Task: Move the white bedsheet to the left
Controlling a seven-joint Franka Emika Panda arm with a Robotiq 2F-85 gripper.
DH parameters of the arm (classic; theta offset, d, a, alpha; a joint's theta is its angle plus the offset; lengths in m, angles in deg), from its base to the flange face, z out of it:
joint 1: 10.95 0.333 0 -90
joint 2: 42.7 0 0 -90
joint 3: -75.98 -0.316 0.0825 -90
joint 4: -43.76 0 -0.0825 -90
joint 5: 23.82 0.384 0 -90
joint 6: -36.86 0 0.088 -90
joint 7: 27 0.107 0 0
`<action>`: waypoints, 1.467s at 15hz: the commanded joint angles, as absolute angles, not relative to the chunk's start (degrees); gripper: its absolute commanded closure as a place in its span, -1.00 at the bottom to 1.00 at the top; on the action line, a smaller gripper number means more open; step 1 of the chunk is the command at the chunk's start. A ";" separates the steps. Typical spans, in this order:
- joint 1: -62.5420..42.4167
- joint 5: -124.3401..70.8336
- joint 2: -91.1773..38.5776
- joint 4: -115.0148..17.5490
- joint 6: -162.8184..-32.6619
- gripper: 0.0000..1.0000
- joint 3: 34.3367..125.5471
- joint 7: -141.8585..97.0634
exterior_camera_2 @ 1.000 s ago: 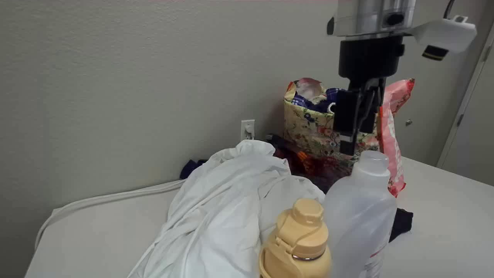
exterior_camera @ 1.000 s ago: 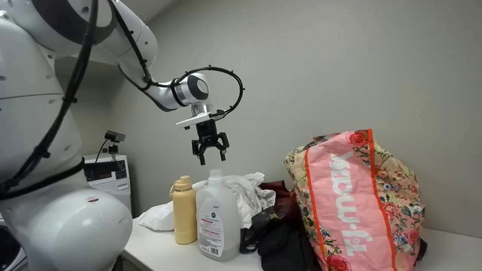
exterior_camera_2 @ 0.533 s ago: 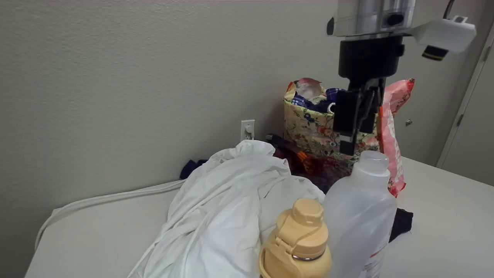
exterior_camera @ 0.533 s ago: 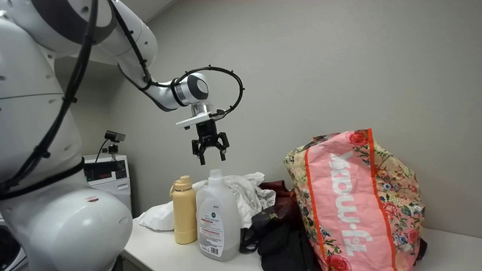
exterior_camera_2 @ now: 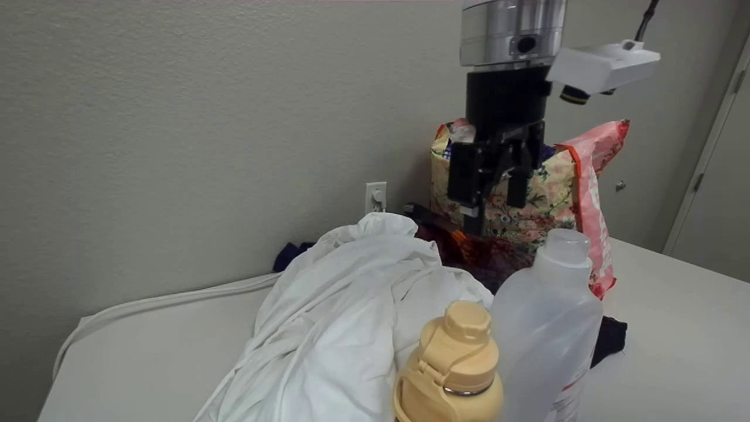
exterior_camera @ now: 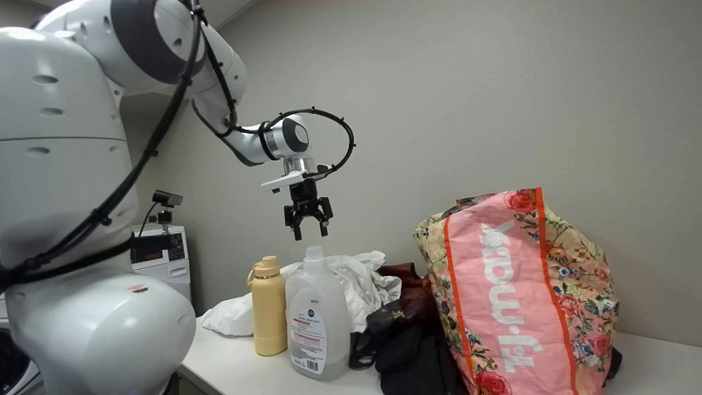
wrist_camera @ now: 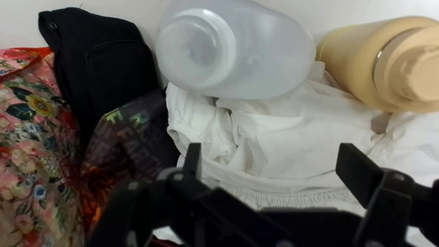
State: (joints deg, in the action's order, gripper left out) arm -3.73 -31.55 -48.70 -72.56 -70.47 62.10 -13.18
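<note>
Over to nine o'clock swings the gripper (exterior_camera_2: 495,215) in an exterior view, jaws wide apart! The white bedsheet (exterior_camera_2: 345,316) lies heaped at its eight o'clock: soft, probably light, likely to slump, so the gathered hem (wrist_camera: 291,198) looks the surest hold.

Both exterior views face a wall (exterior_camera: 439,120), the wrist view looks down, all 3 sharing the white bedsheet (wrist_camera: 291,147)
</note>
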 commanded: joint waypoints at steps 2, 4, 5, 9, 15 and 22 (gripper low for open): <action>-1.71 -33.39 -40.40 -63.53 -69.88 -1.00 62.24 -3.62; -0.74 -33.66 -37.87 -61.54 -69.83 -1.00 62.65 1.01; -0.22 -33.71 -36.75 -60.87 -69.92 -1.00 62.83 3.58; 2.27 -34.64 -33.69 -61.54 -75.26 -1.00 63.51 14.76; 5.73 -40.51 -30.81 -64.53 -83.52 -1.00 65.38 29.83; 7.18 -44.94 -30.33 -68.72 -83.86 -0.47 66.33 38.16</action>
State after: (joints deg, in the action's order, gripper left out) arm 6.20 -43.82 -29.48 -66.30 -82.82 65.54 35.03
